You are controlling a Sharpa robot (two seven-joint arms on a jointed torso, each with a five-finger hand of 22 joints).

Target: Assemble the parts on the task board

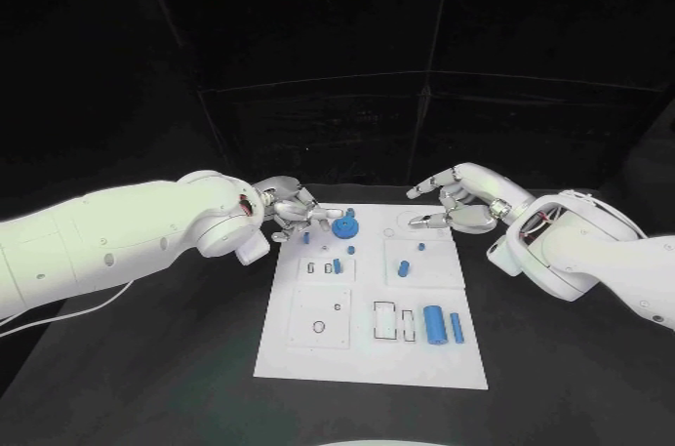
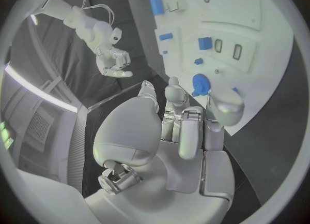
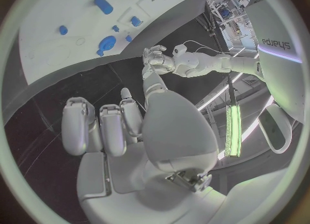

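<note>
Left hand [image 2: 184, 125] empty, fingers apart, beside task board [image 2: 271, 48] edge near round blue part [image 2: 201, 84]; right hand [image 2: 115, 61] beyond.

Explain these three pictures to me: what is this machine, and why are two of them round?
It is a robot with two white arms, each ending in a silver robot hand. The square picture looks down from its head at a black table. The round ones come from fisheye cameras at each wrist, behind that hand. On the table lies a white board with small blue parts, such as a round part near its far edge and a cylinder nearer the robot. The left robot hand hovers by the round part; the right robot hand hangs near the far right corner. Neither seems to hold anything.
</note>
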